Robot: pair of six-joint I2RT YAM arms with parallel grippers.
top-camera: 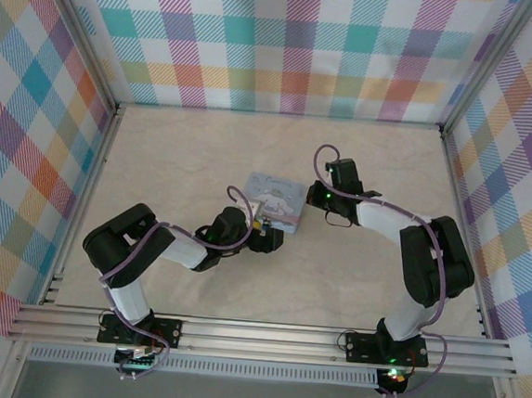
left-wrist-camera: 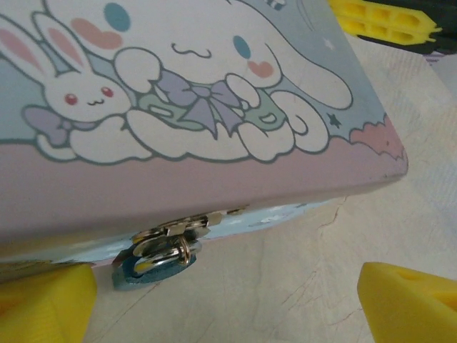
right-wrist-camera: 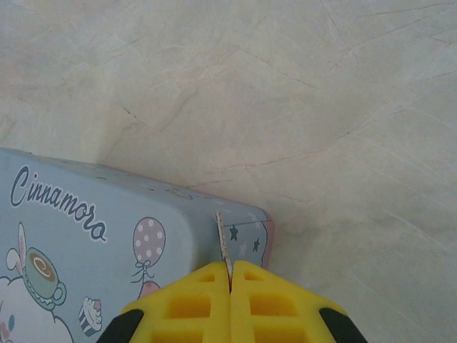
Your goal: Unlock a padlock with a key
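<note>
Left gripper [left-wrist-camera: 225, 296]: jaws wide apart, flanking the padlock [left-wrist-camera: 153, 261] — not gripping it.
Right gripper [right-wrist-camera: 230, 275]: clamped on the key [right-wrist-camera: 223, 239], at tin box [right-wrist-camera: 107, 243] corner.
Padlock: hanging from the hasp [left-wrist-camera: 182, 227] — middle of table [top-camera: 177, 154].

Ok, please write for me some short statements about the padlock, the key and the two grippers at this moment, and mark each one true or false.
1. The right gripper is shut on the key. True.
2. The left gripper grips the padlock. False: its jaws are wide open, and the padlock is ahead of them, untouched.
3. The padlock hangs on the clasp at the front edge of the tin box. True.
4. The key is in the padlock. False: it sticks out free from the right gripper's fingertips, above a corner of the tin box.
</note>
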